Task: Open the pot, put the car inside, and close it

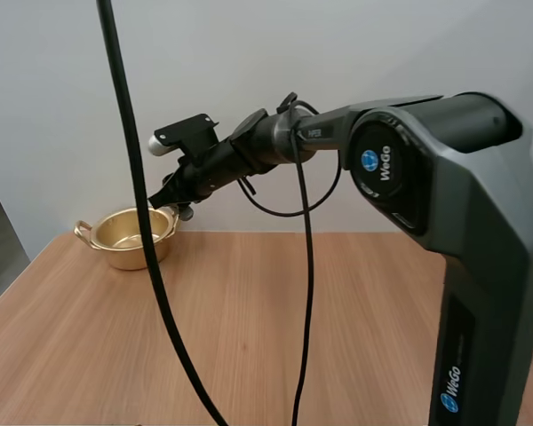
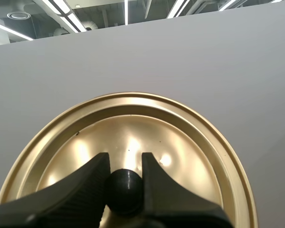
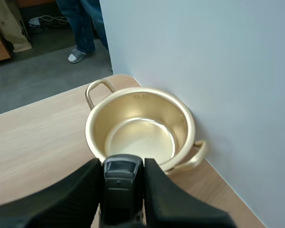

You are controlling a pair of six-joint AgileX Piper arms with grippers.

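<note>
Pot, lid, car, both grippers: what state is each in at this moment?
Gold metal pot: open, empty, upright.
Gold round lid: off the pot, held by its black knob.
Dark toy car: gripped, at the pot's rim, not yet inside.
Left gripper: shut on the lid's knob.
Right gripper: shut on the car.

Right arm (image 1: 426,177) stretched from the right side toward the table's (image 1: 338,302) far left corner, wrist tipped down, right gripper (image 3: 123,164) pinching the car (image 3: 121,190) between both fingers; left gripper (image 2: 125,159) clamped by its tips on the lid's (image 2: 190,142) black knob (image 2: 125,190).
</note>
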